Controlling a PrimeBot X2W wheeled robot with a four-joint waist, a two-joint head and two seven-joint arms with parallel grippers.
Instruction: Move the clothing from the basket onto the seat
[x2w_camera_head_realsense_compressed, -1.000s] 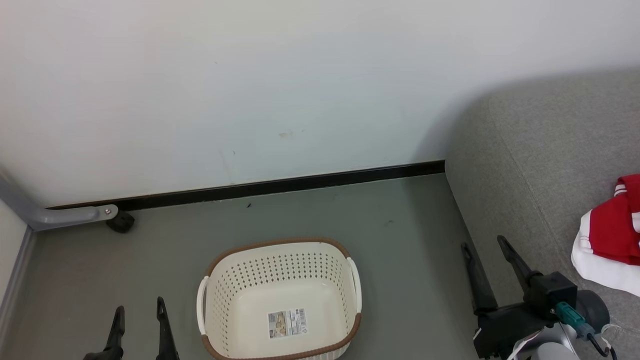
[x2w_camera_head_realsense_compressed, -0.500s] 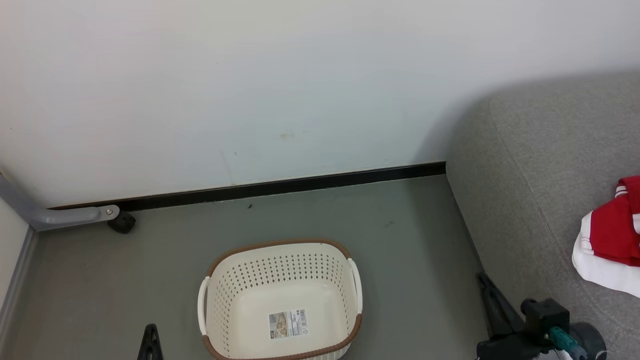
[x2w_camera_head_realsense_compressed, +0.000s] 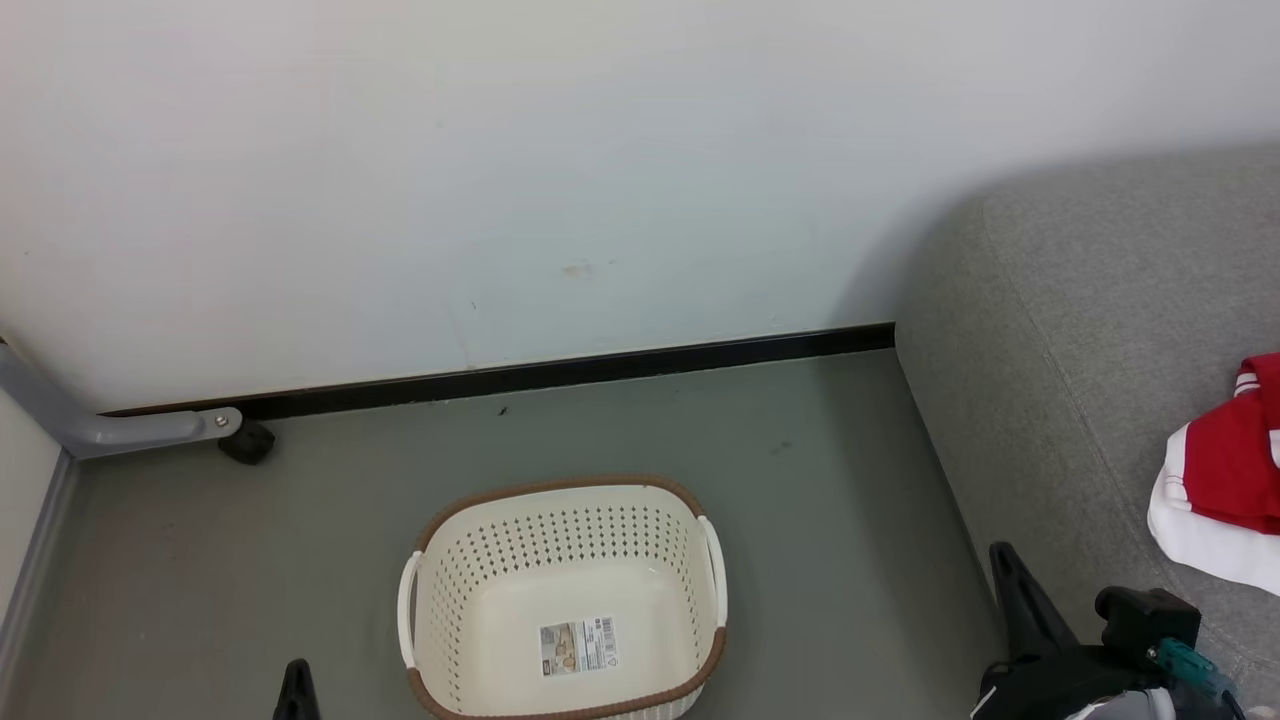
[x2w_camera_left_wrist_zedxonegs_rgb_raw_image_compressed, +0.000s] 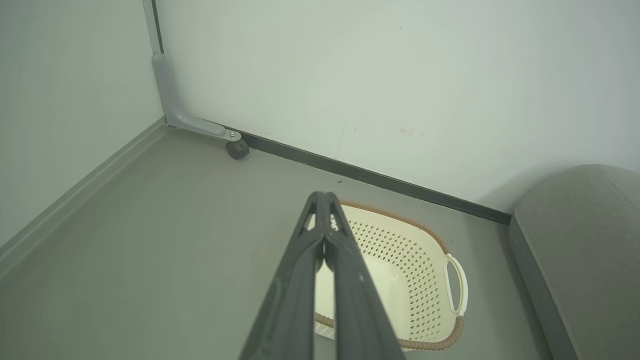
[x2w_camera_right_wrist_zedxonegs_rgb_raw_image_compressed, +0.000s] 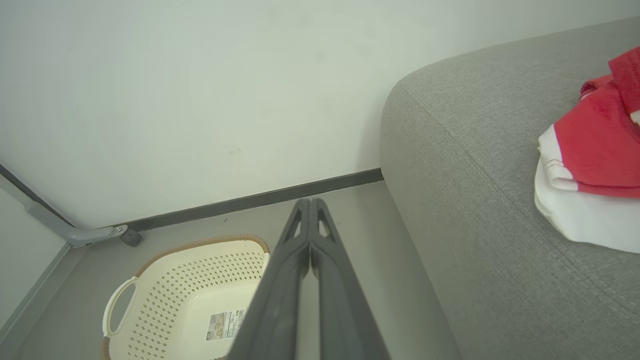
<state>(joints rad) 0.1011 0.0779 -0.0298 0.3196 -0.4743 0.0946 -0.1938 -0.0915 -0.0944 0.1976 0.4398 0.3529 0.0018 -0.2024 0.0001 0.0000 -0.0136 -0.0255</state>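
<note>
The cream perforated basket (x2w_camera_head_realsense_compressed: 565, 600) stands on the floor with nothing in it but a label sticker; it also shows as the basket (x2w_camera_left_wrist_zedxonegs_rgb_raw_image_compressed: 405, 280) and the basket (x2w_camera_right_wrist_zedxonegs_rgb_raw_image_compressed: 195, 295) in the wrist views. The red and white clothing (x2w_camera_head_realsense_compressed: 1225, 480) lies on the grey seat (x2w_camera_head_realsense_compressed: 1080, 340) at the right, seen too as the clothing (x2w_camera_right_wrist_zedxonegs_rgb_raw_image_compressed: 592, 150) on the seat (x2w_camera_right_wrist_zedxonegs_rgb_raw_image_compressed: 480, 150). My left gripper (x2w_camera_left_wrist_zedxonegs_rgb_raw_image_compressed: 324, 196) is shut and holds nothing, left of the basket, its tip (x2w_camera_head_realsense_compressed: 296, 668) at the bottom edge. Between the basket and the seat, my right gripper (x2w_camera_right_wrist_zedxonegs_rgb_raw_image_compressed: 309, 201) is shut on nothing, its tip (x2w_camera_head_realsense_compressed: 1000, 552) low.
A white wall with a dark baseboard (x2w_camera_head_realsense_compressed: 560, 372) runs behind the basket. A grey bracket with a black caster (x2w_camera_head_realsense_compressed: 245, 440) sits in the left corner. Grey floor (x2w_camera_head_realsense_compressed: 830, 480) lies between the basket and the seat.
Both grippers have shut from open and dropped toward the bottom of the head view. The basket and the clothing have stayed where they were.
</note>
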